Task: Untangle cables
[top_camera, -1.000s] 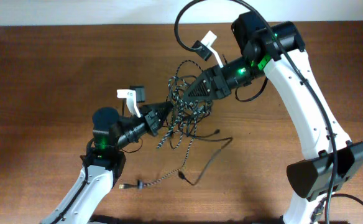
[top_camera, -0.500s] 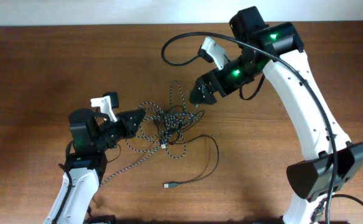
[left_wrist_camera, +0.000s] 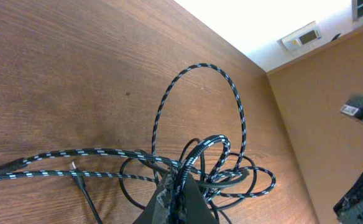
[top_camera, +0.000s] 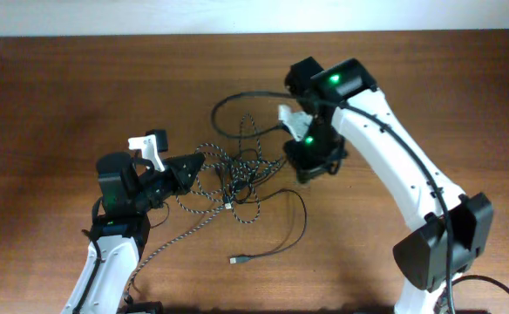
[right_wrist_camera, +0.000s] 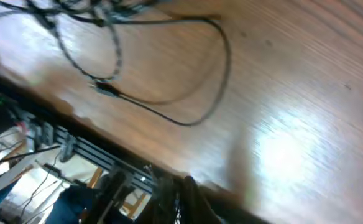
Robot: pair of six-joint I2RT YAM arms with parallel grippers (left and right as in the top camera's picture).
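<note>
The braided black-and-white cable [top_camera: 185,229] and the thinner plain black cable [top_camera: 304,218] lie knotted together in a tangle [top_camera: 237,174] at the table's middle. My left gripper [top_camera: 193,164] is shut on a braided strand at the tangle's left edge. The left wrist view shows its jaws [left_wrist_camera: 178,199] pinching the braided cable [left_wrist_camera: 197,65], which loops upward. My right gripper [top_camera: 309,174] points down beside the tangle's right edge. In the blurred right wrist view its fingers [right_wrist_camera: 175,199] look shut and empty, above the plain black cable [right_wrist_camera: 222,56].
The black cable's plug end [top_camera: 235,260] lies loose toward the front, and it also shows in the right wrist view [right_wrist_camera: 104,87]. A thick black robot cable [top_camera: 237,98] arcs above the tangle behind the right arm. The table's front edge and a frame below it show in the right wrist view.
My right gripper let go of the cables, then swung down and right to the tangle's right side. My left gripper pulled left with the braided cable, and the tangle dropped and spread.
</note>
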